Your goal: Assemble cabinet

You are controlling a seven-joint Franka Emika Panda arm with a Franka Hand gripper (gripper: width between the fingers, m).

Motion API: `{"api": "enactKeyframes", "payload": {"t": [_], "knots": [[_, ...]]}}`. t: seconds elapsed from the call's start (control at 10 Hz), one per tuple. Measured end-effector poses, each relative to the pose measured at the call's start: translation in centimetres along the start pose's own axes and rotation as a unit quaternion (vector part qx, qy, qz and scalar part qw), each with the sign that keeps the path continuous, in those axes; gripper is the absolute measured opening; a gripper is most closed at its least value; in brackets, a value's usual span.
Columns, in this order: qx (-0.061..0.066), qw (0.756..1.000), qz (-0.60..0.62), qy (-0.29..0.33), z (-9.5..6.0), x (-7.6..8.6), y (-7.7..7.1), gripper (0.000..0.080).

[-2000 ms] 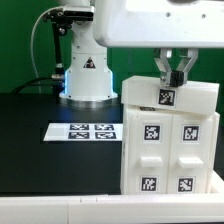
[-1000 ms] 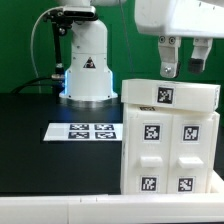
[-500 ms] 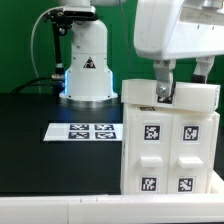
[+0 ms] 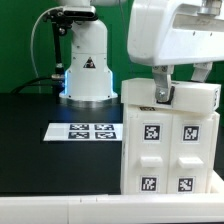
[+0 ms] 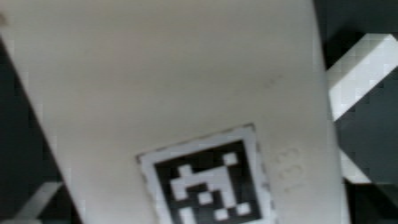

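The cabinet (image 4: 170, 140) is a large white box with square black-and-white tags on its panelled front, standing at the exterior view's right on the black table. My gripper (image 4: 181, 94) is low over its top face, with one finger (image 4: 163, 90) down at the top's near edge beside the top tag. The jaws stand wide apart on either side of the top panel. In the wrist view the white top panel (image 5: 160, 90) and its tag (image 5: 210, 185) fill the picture, very close. My gripper (image 5: 217, 208) is open. The peg and inner divider are hidden.
The marker board (image 4: 88, 131) lies flat on the black table (image 4: 40, 140) to the exterior view's left of the cabinet. The arm's white base (image 4: 88, 60) stands behind it, before a green backdrop. A light table edge runs along the front.
The gripper was raised above the cabinet with jaws apart one second ago. It has since come down onto the cabinet's top and shifted slightly toward the exterior view's left.
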State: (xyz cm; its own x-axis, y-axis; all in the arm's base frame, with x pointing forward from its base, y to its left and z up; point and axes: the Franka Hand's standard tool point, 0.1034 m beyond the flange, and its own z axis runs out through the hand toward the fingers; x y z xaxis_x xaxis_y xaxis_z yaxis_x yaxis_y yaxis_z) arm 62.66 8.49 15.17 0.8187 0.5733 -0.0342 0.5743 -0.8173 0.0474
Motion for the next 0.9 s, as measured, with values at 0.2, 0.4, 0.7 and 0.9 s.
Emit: {"api": "enactKeyframes", "payload": {"t": [0.2, 0.4, 0.7, 0.9], "knots": [[0.001, 0.998, 0.067, 0.001, 0.0, -0.1, 0.2, 0.0559], [0.005, 0.984, 0.179, 0.011, 0.1, -0.4, 1.2, 0.0559], [0.055, 0.899, 0.435, 0.015, 0.3, -0.5, 1.4, 0.0559], [0.082, 0.843, 0.531, 0.015, 0.3, -0.4, 1.7, 0.0560]]}}
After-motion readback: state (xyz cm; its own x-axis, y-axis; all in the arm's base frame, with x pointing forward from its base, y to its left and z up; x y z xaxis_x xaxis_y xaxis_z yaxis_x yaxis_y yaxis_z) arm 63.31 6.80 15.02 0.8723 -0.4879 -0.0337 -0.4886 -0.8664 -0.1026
